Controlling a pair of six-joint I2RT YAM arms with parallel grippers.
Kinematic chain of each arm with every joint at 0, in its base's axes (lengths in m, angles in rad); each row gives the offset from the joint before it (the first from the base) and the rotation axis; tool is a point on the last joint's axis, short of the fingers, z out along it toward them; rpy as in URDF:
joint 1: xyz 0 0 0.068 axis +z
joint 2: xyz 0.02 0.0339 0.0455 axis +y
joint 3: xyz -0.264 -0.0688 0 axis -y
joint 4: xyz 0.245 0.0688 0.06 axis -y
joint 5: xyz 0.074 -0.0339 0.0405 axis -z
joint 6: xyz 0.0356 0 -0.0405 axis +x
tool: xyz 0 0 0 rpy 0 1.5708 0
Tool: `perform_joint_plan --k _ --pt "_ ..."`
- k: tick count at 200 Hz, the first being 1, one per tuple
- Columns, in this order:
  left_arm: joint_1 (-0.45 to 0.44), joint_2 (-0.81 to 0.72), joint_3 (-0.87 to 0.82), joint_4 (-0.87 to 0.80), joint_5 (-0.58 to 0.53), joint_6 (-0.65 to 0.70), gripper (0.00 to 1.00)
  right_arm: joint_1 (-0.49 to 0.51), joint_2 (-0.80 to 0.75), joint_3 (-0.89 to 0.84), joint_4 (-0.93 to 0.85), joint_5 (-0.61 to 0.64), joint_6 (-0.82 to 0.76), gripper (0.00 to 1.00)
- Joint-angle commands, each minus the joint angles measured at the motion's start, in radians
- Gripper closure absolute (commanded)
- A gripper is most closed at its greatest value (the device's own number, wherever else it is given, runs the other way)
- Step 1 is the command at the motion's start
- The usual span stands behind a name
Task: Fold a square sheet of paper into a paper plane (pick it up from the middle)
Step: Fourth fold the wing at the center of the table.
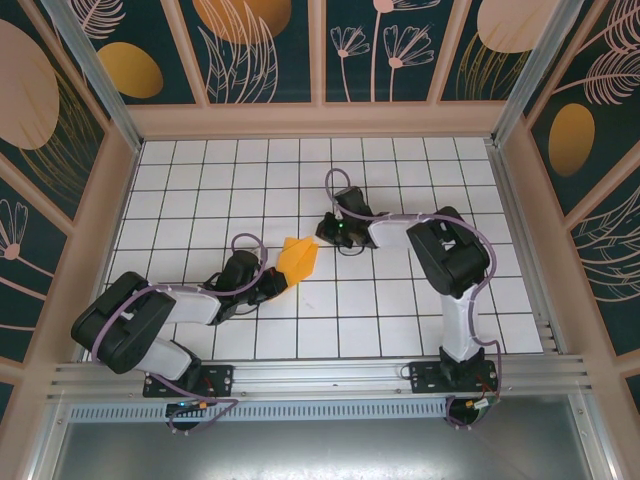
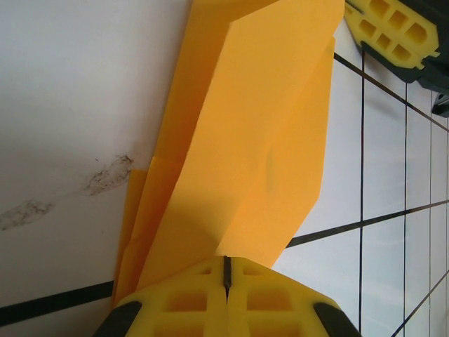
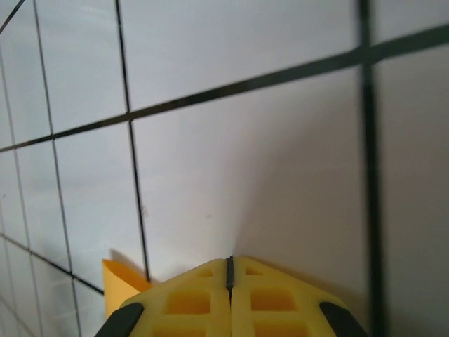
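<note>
The square sheet of paper (image 1: pixel 298 258) is folded into a creased, angular orange-yellow shape near the middle of the grid table. My left gripper (image 1: pixel 279 277) is shut on its near-left end. In the left wrist view the paper (image 2: pixel 259 126) rises out of the closed fingertips of the left gripper (image 2: pixel 226 265) in several layers. My right gripper (image 1: pixel 329 229) sits just right of the paper, low over the table and apart from it. Its jaws are shut with nothing between them in the right wrist view (image 3: pixel 229 264), where one paper corner (image 3: pixel 118 281) pokes out at lower left.
The white gridded table (image 1: pixel 400 300) is ringed by a wooden frame with dark patterned wall panels (image 1: pixel 270 50). An aluminium rail (image 1: pixel 320 375) runs along the near edge by the arm bases. Scuff marks (image 2: pixel 105 175) stain the table left of the paper.
</note>
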Motion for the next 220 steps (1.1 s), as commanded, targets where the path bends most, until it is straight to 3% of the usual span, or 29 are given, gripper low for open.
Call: perform_joint_plan --k 1,28,49,72,114,175,220 --pt "-0.003 0.036 -0.044 -0.165 0.013 0.031 1.0 0.012 -0.087 0.008 -0.03 0.026 -0.032 0.91" --pt "-0.004 0.047 -0.039 -0.171 0.012 0.035 1.0 0.07 -0.134 -0.016 -0.018 0.071 0.003 0.9" --pt "-0.004 0.051 -0.037 -0.166 0.018 0.033 1.0 0.12 -0.093 -0.017 0.078 -0.033 0.032 0.89" --pt "-0.003 0.049 -0.024 -0.178 0.015 0.042 1.0 0.157 -0.052 0.012 0.016 0.048 0.047 0.91" --pt "-0.004 0.054 -0.027 -0.152 0.03 0.032 1.0 0.158 0.001 -0.051 0.12 -0.039 0.092 0.94" --pt "-0.004 -0.051 -0.01 -0.202 0.073 0.024 0.99 0.151 0.037 -0.108 0.085 0.024 0.079 0.98" --pt "0.001 -0.181 0.182 -0.346 0.062 0.082 0.92 0.153 0.039 -0.135 0.106 0.014 0.078 0.98"
